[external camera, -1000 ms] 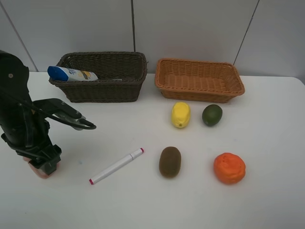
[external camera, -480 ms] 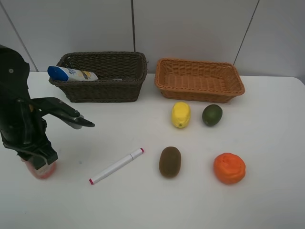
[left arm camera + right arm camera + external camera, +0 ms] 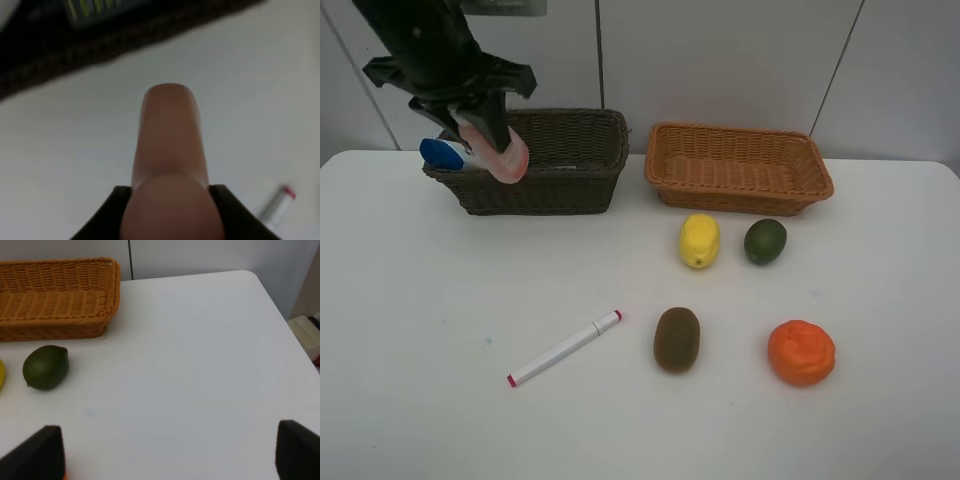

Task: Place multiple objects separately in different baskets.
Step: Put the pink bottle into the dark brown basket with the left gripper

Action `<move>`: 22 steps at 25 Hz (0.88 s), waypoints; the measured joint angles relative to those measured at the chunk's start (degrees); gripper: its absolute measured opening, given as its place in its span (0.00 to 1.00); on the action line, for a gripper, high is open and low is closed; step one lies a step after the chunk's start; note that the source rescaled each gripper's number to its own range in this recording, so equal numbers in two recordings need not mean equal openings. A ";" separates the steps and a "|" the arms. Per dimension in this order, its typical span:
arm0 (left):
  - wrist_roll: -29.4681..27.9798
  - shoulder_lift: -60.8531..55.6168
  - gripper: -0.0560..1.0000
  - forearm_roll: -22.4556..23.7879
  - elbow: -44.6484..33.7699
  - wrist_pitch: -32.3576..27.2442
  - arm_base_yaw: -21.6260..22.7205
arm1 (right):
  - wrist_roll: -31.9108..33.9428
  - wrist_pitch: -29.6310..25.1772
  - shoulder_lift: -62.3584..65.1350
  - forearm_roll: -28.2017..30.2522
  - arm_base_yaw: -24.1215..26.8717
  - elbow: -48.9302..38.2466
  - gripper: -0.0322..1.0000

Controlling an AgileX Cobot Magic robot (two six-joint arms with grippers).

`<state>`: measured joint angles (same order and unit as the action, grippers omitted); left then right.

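Note:
My left gripper [image 3: 478, 122] is shut on the pink bottle [image 3: 504, 155], which hangs tilted over the front left rim of the dark brown basket [image 3: 555, 165]. The left wrist view shows the pink bottle [image 3: 170, 145] between the dark jaws. A white blue-capped bottle [image 3: 448, 155] lies in that basket's left end. The light tan basket [image 3: 738, 170] holds nothing that I can see. On the table lie the marker [image 3: 565, 348], lemon [image 3: 700, 240], lime [image 3: 765, 241], kiwi [image 3: 676, 339] and orange fruit [image 3: 801, 352]. My right gripper [image 3: 170, 454] stands open above bare table.
The right wrist view shows the tan basket [image 3: 55, 295], the lime [image 3: 45, 367] and the table's far right corner [image 3: 250, 277]. A grey panelled wall stands behind both baskets.
My left arm has lifted the pink bottle from the table's front left and carried it up and back, over the dark basket. The right gripper has not moved.

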<state>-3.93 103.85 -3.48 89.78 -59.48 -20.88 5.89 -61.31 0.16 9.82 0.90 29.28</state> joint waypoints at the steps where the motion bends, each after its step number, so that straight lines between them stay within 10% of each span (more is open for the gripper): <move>1: -0.21 3.45 0.34 0.00 3.61 -0.08 0.00 | 0.00 0.00 0.00 0.00 0.00 0.00 1.00; 14: -11.76 32.74 0.34 6.75 37.50 -6.17 3.62 | 0.00 0.00 0.00 0.00 0.00 0.00 1.00; 22: -14.44 33.83 0.96 6.69 40.08 -9.24 4.74 | 0.00 0.00 0.00 0.00 0.00 0.00 1.00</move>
<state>-18.38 137.68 3.21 129.86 -68.72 -16.13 5.89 -61.31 0.16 9.82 0.90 29.28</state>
